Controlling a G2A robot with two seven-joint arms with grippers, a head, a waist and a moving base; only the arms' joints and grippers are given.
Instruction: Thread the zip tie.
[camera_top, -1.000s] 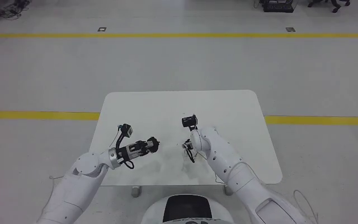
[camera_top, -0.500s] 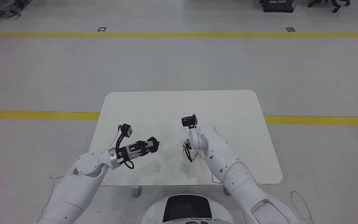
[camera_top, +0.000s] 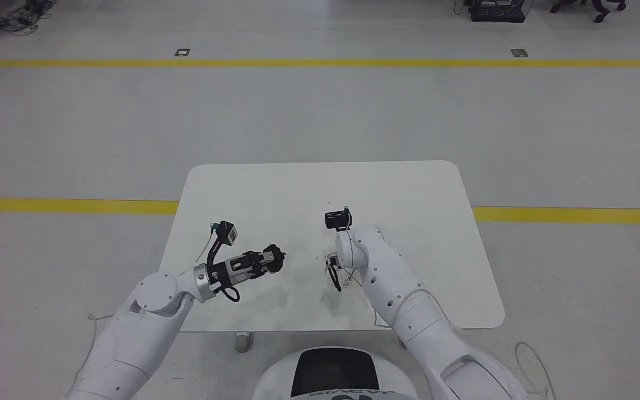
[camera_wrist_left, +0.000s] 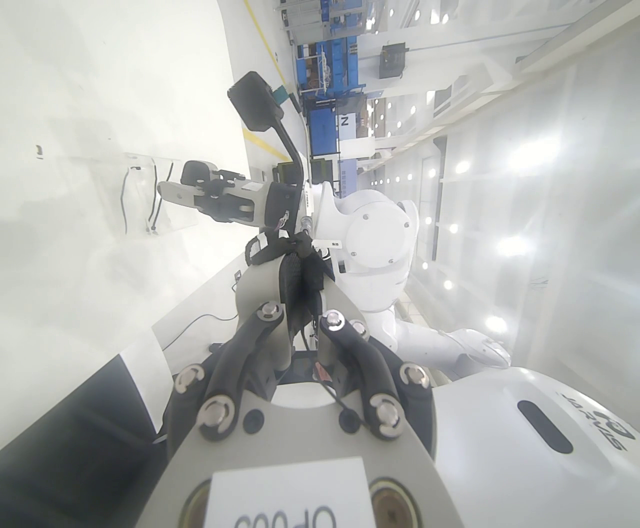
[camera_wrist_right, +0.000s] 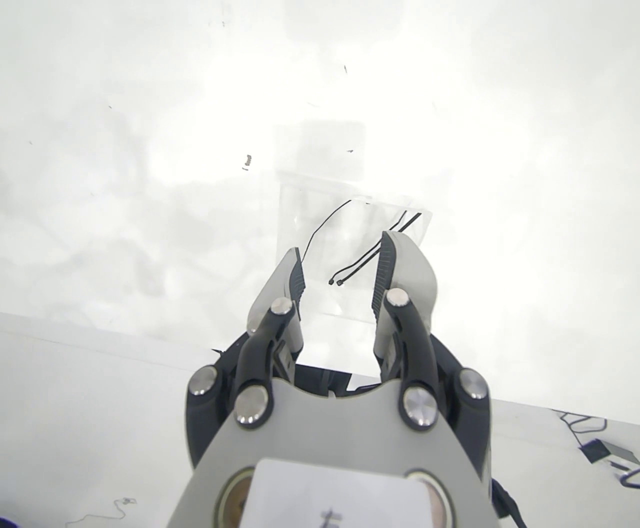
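Several thin black zip ties (camera_wrist_right: 350, 272) lie in a clear flat tray (camera_wrist_right: 320, 300) on the white table (camera_top: 400, 200). My right gripper (camera_wrist_right: 340, 255) hangs open just above the tray, and its fingers straddle two ties that lie side by side. The left wrist view shows that right gripper (camera_wrist_left: 177, 182) over the tray (camera_wrist_left: 140, 165) and the zip ties (camera_wrist_left: 155, 210). My left gripper (camera_top: 275, 256) is held above the table to the left of the tray. Its fingers (camera_wrist_left: 260, 295) are pressed together. I cannot tell whether anything is between them.
The tray sits near the table's front edge (camera_wrist_right: 125, 345), close to my right gripper (camera_top: 333, 270). A few small dark specks (camera_wrist_right: 246, 161) lie on the table beyond the tray. Yellow floor lines (camera_top: 320, 63) run behind the table.
My right arm has shifted a little to the left, with its gripper staying over the tray. The left arm has not moved.
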